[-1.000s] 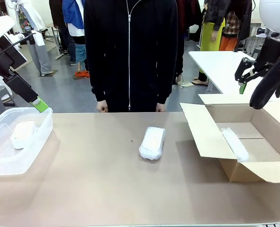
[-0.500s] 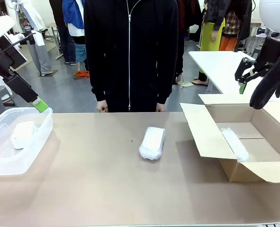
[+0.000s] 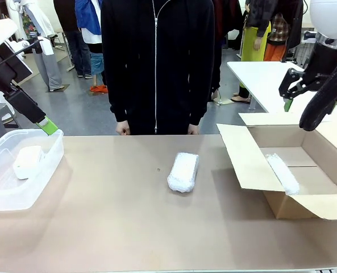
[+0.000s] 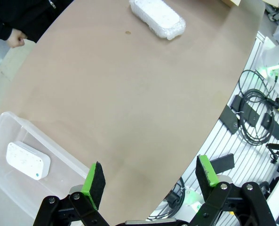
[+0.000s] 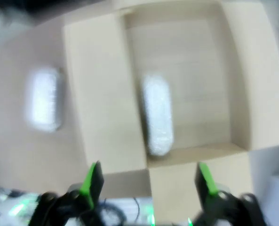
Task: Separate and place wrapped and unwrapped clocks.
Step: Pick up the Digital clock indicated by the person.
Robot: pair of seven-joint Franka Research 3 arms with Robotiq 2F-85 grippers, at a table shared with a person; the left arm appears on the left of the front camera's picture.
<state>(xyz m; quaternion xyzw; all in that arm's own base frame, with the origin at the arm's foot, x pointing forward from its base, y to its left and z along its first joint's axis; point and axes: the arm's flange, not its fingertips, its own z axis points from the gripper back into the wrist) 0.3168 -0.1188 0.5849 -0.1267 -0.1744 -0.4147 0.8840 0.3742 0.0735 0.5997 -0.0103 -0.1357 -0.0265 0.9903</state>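
One wrapped clock (image 3: 183, 171) lies in bubble wrap at the middle of the table, and appears again in the left wrist view (image 4: 158, 18) and, blurred, in the right wrist view (image 5: 46, 99). A second wrapped clock (image 3: 283, 173) (image 5: 158, 120) rests inside the open cardboard box (image 3: 304, 196). The unwrapped clock (image 3: 28, 161) (image 4: 27, 160), smooth and white, sits in the clear plastic bin (image 3: 49, 165). My left gripper (image 3: 43, 122) (image 4: 150, 175) hangs open above the bin's far edge. High over the box, my right gripper (image 3: 296, 96) (image 5: 148, 179) is open and holds nothing.
A person in a black jacket stands at the far side, hands (image 3: 123, 129) hanging at the table edge. The box flap (image 3: 245, 156) leans out toward the table's middle. A white table (image 3: 259, 77) stands behind the box. Cables (image 4: 254, 113) lie coiled beside the near table edge.
My right gripper has shifted slightly up and to the left above the box, and its wrist view is motion-blurred. The left arm, the person and the clocks have not moved.
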